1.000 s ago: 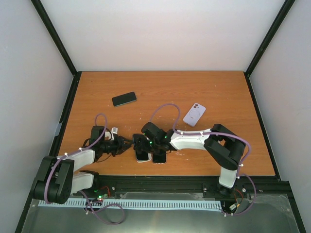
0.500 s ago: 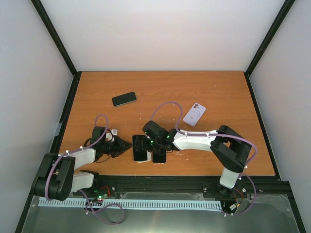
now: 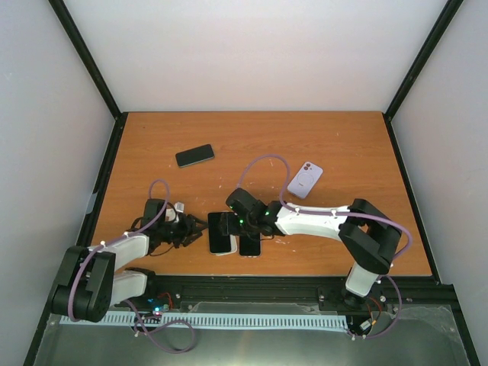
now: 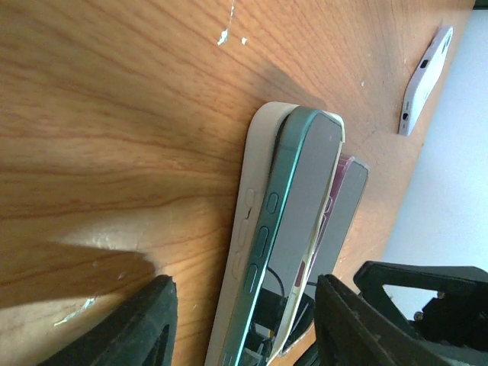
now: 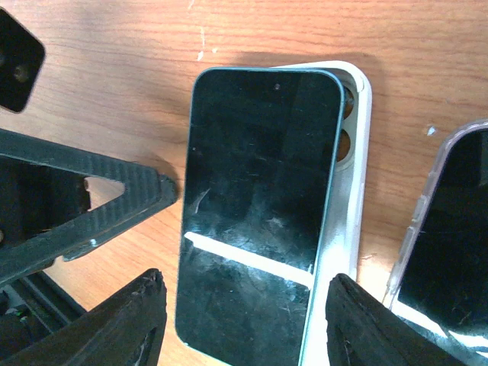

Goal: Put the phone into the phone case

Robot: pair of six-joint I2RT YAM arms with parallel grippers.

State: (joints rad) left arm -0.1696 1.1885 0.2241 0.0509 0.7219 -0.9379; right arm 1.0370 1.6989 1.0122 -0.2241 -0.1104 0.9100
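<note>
L end effector (image 3: 200, 233) reopened by phone (image 3: 221, 233) – R arm (image 3: 320, 221) swung further right.

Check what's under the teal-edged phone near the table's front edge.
A white phone case, with the teal-edged phone lying skewed on it. One long rim of the case and its camera cutouts show; its inside is covered.

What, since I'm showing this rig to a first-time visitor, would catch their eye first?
Probably the teal phone lying offset on the white case, not seated in it, near the front edge of the table. Both arms crowd it: the left gripper and right gripper each hang open, fingers to either side of it. Farther back lie a black phone and a lilac case.
</note>
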